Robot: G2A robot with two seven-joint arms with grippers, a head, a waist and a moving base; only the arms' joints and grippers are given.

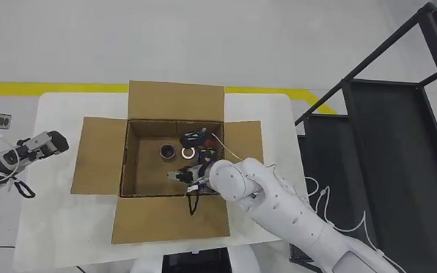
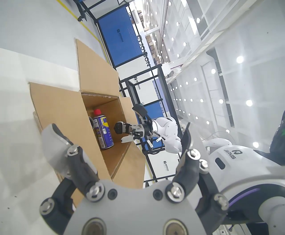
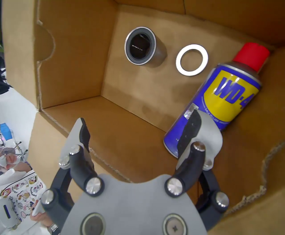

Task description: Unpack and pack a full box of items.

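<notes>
An open cardboard box (image 1: 100,157) stands mid-table with its flaps spread. On its floor are a metal cylinder (image 3: 141,45), a flat metal ring (image 3: 192,59) and a blue-and-yellow spray can (image 3: 222,100) with a red cap, lying on its side by a wall. My right gripper (image 3: 138,129) is lowered inside the box, open, with nothing between its fingers; the can's base lies just outside one finger (image 3: 196,126). From the top, that gripper (image 1: 181,176) sits near the box's front wall. My left gripper (image 2: 121,140) is open and empty, left of the box (image 2: 66,106) above the table.
The white table (image 1: 53,225) has bare room left of and in front of the box. A black metal rack (image 1: 395,129) stands close to the table's right side. A yellow line (image 1: 59,90) runs across the floor behind.
</notes>
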